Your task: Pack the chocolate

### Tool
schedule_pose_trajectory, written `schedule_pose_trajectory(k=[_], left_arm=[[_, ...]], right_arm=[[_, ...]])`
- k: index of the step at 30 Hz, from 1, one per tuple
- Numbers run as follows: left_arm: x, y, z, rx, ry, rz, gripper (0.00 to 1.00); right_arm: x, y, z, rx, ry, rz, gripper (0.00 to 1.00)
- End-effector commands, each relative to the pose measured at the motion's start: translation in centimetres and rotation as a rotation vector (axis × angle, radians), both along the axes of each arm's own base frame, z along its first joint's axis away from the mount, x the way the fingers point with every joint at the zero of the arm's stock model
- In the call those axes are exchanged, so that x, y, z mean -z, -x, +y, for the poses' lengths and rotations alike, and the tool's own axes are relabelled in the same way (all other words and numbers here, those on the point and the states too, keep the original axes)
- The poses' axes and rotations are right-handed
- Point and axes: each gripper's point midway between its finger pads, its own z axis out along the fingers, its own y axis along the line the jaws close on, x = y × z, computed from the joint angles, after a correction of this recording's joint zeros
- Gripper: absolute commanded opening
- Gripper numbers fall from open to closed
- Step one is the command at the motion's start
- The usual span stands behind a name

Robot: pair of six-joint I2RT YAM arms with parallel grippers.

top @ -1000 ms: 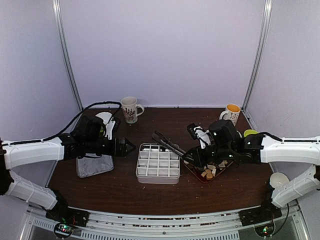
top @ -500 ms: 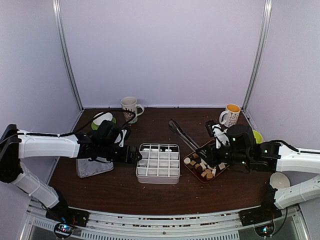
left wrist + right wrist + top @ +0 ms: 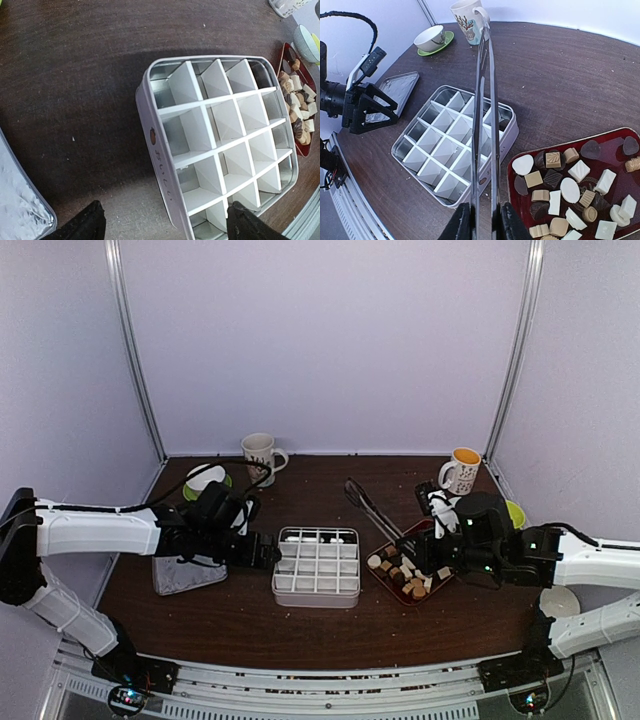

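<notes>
Both arms have shifted since before, left hand (image 3: 270,550) nearer the divided box (image 3: 300,596), right hand (image 3: 412,542) drawn back by the red tray (image 3: 388,587); left wrist: hand spread, facing the box; right wrist: hand pinching tongs (image 3: 485,100), chocolate (image 3: 560,190) lying in the tray.

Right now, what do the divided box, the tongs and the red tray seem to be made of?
The divided box: probably tin, walls shiny and reflective; its dividers look like matte white card. The tongs: probably smooth plastic, dark grey, slightly glossy. The red tray: glossy, perhaps plastic or lacquer; highlights show.
</notes>
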Motion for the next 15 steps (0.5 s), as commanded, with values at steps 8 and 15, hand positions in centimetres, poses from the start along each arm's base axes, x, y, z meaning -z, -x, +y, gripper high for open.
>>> schedule_pose_trajectory(k=[8,15], left_arm=[[-1.0,-0.2,-0.8,-0.009,0.015,-0.017,0.87],[-0.2,0.8,-1.4,-0.024,0.013,0.01,0.86]], right_arm=[[-1.1,-0.4,-0.4,0.029,-0.022,-0.036,0.22],[-1.6,-0.6,-1.1,0.054,-0.012,-0.057,0.22]])
